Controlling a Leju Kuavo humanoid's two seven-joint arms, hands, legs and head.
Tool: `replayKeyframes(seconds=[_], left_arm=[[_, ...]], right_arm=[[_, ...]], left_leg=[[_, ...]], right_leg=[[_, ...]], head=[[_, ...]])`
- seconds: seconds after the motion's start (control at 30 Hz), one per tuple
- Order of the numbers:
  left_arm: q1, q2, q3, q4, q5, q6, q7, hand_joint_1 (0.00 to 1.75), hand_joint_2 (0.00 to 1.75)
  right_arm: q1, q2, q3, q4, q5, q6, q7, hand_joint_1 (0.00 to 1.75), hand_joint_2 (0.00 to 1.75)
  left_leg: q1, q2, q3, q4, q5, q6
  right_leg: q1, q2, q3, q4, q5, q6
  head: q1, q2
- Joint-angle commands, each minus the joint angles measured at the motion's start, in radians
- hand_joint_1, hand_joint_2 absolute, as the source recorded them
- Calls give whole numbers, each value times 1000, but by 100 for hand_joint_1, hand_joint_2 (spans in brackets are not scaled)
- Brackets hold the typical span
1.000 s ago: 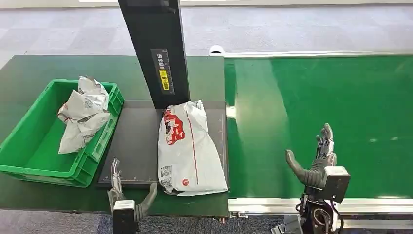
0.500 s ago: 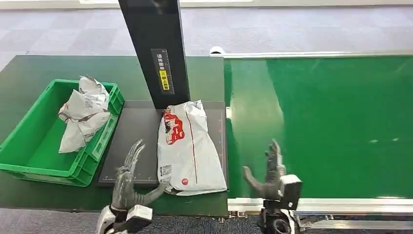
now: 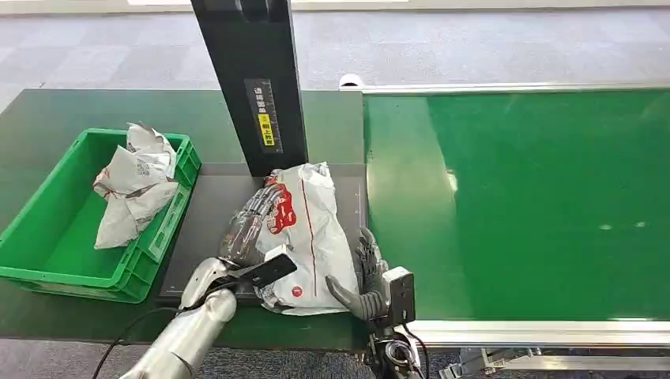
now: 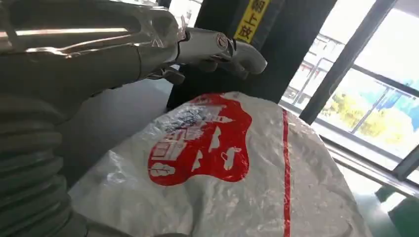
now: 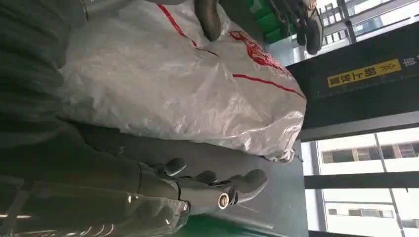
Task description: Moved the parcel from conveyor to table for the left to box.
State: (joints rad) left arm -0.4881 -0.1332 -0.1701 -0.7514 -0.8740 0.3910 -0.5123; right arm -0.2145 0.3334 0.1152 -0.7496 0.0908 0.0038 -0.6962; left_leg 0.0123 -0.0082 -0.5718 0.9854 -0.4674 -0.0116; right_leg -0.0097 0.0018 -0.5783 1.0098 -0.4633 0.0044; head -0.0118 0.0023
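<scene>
Reaching: my left hand [image 3: 251,229] is at the parcel's left side, fingers apart, not holding.
Parcel: on the table, long side pointing away from me.
Right hand [image 3: 365,276]: spread beside it (near edge).
Box [image 3: 47,268]: left.

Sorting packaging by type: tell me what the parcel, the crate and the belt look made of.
Parcel: thin plastic film, white with red print, likely a poly mailer; it wrinkles and glints.
Crate: rigid moulded plastic, green, with a slotted wall.
Belt: smooth green sheet, probably PVC or rubber; it shows soft light reflections.
</scene>
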Motion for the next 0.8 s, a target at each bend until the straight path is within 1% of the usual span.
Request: replayKeyframes(seconds=[0.03,0.13,0.2,0.23,0.27,0.3,0.37,0.53,0.67,0.7,0.77,0.8], left_arm=[[-134,-40,-19,281,-8,-42,5,0,175],[-149,-54,-30,319,-15,-76,9,0,175],[-158,-56,-41,343,-25,-127,25,0,175],[-156,-56,-45,348,-30,-133,29,21,175],[-156,-56,-45,348,-30,-133,29,148,175],[-154,-57,-49,355,-33,-150,30,169,175],[-150,-57,-49,355,-34,-155,31,175,175],[-145,-55,-41,352,-34,-159,29,175,175],[-120,-41,-9,327,-21,-159,12,175,175],[-115,-39,-4,322,-18,-156,6,175,175],[-115,-39,-4,322,-18,-156,6,175,175],[-107,-39,16,304,-1,-146,-18,175,175]], right_arm=[[-52,-9,12,131,-5,5,-2,0,175],[-58,-8,11,141,-5,4,-2,0,175],[-63,-8,10,145,-6,5,-2,0,175],[-65,-7,8,147,-8,4,-2,0,175],[-65,-7,8,147,-8,4,-2,0,175],[-68,-6,6,148,-9,5,-2,0,175],[-66,-5,5,143,-10,3,-2,0,175],[-58,-8,7,118,-4,-15,-2,0,175],[3,-39,6,-113,-12,-89,-2,0,175],[11,-45,3,-143,-10,-100,-2,0,175],[11,-45,3,-143,-10,-100,-2,0,175],[30,-61,-9,-204,-3,-119,-2,0,175]], left_leg=[[0,-1,1,-1,0,0],[1,-1,1,-1,1,1],[0,0,1,-1,1,1],[0,0,2,-1,0,1],[0,0,2,-1,1,1],[0,0,2,-1,0,1],[0,1,3,-1,0,1],[0,0,4,-2,0,0],[0,1,4,-2,1,1],[0,1,4,-2,0,1],[-1,1,4,-2,1,1],[0,1,4,-3,1,1]], right_leg=[[0,-2,1,-1,0,0],[1,-2,2,-2,1,0],[1,-1,2,-2,1,0],[1,-1,2,-1,0,0],[0,-1,2,-2,1,0],[0,-1,3,-2,0,0],[1,0,3,-2,1,0],[0,0,4,-2,1,0],[0,0,4,-3,1,0],[0,0,4,-1,0,0],[-1,0,4,-2,1,0],[0,1,4,-3,1,0]], head=[[0,0],[0,0],[0,0],[0,0],[0,0],[1,0],[0,0],[0,0],[0,0],[0,0],[1,0],[0,0]])
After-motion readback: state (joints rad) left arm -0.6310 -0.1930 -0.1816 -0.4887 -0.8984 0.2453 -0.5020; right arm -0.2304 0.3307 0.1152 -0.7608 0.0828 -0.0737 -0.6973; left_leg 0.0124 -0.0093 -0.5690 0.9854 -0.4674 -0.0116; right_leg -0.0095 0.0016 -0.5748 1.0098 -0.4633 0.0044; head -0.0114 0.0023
